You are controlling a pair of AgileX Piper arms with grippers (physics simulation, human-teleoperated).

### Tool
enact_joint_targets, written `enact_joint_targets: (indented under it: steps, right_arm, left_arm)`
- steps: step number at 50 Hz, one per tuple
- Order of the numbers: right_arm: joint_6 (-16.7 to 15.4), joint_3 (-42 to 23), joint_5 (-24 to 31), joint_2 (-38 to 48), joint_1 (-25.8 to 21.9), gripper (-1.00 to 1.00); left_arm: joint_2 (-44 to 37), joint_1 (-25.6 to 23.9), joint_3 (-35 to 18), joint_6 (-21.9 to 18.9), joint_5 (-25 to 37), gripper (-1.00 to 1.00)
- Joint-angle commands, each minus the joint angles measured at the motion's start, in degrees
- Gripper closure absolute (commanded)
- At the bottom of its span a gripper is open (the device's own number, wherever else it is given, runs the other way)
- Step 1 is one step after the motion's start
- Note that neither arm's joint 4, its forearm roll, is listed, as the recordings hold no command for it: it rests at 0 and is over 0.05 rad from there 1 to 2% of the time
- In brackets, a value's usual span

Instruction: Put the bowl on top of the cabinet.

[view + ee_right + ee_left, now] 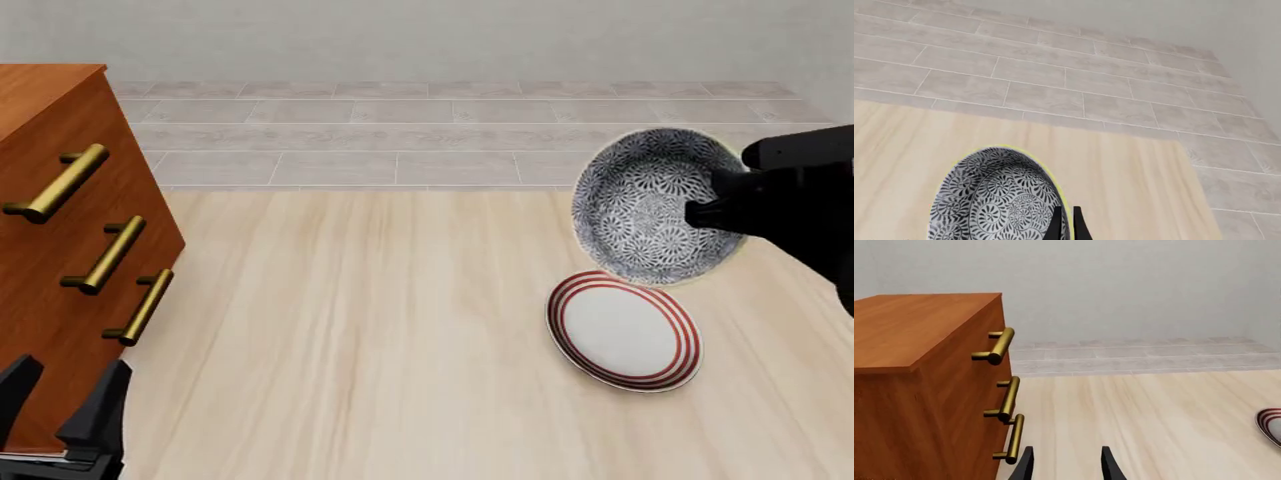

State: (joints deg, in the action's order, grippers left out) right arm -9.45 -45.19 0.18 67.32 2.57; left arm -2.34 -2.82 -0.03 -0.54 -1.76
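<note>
bowl (651,205) hangs tilted above the plate (622,330), its rim clamped in the right jaws (1065,225), lifted for carrying to the cabinet (54,240) well apart; left jaws (1066,465) apart, idle.

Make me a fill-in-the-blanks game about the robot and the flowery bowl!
1. The right tool is pinching the rim of the ____.
2. The cabinet has ____ brass handles.
3. The plate on the table has rings coloured ____.
4. The left tool is open and holds ____.

Missing words: bowl; three; red; nothing.
</note>
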Motion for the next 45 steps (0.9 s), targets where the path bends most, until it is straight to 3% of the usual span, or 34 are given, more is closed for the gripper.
enact_joint_targets:
  steps: [1, 45]
  right_arm:
    - [0.78, -2.0, -1.1, 2.26, -4.86, 1.0]
    - [2.42, -6.32, -4.03, 9.46, -19.12, 1.0]
  left_arm:
    - [0.29, 0.06, 0.0, 0.16, 0.15, -1.0]
    - [1.27, 0.22, -0.03, 0.91, 0.63, -1.0]
